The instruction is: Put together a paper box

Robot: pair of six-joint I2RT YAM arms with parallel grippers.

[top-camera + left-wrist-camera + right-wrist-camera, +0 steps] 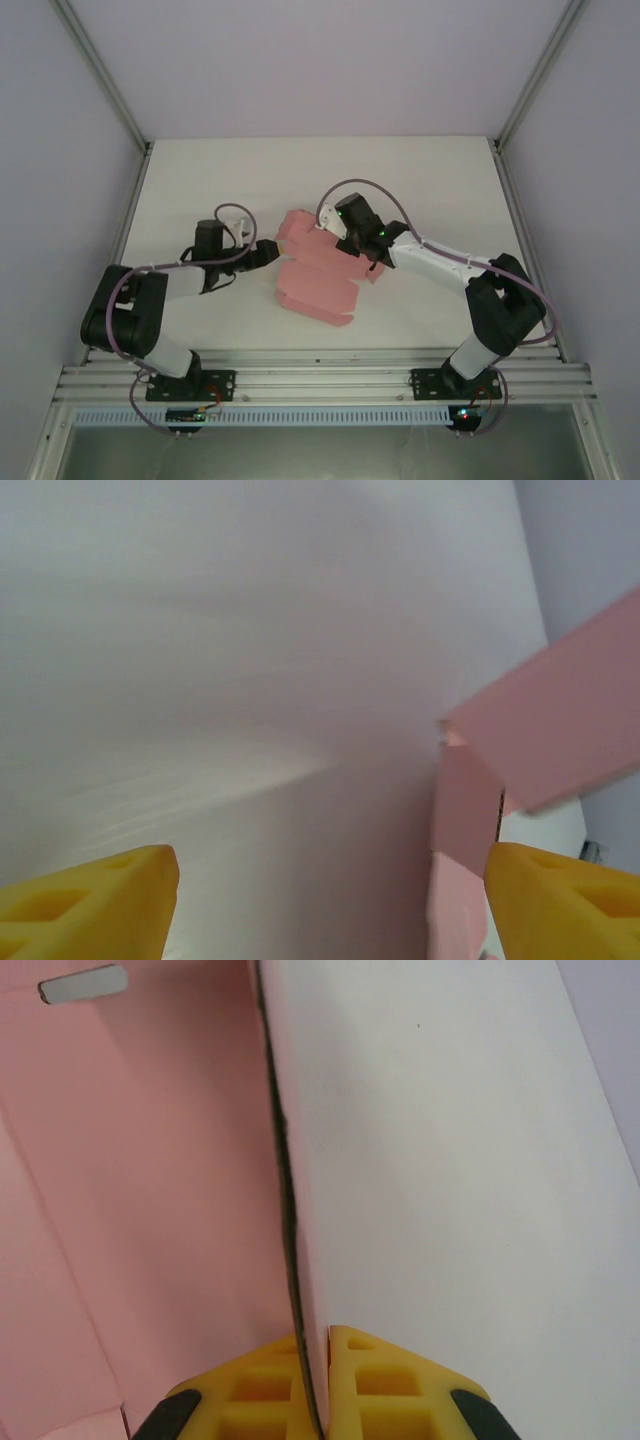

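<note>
White tabletop [300, 165], pale lilac walls [300, 60], aluminium corner posts [100, 72], slotted rail [320, 382] at near edge

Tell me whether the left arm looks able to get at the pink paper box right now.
Probably yes. The left gripper is open beside the left edge of the paper box, with nothing between them. The right gripper is clamped on a panel farther right, apparently out of its way.

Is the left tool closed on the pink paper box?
No, the fingers of the left tool stand wide apart, the paper box beside one.
</note>
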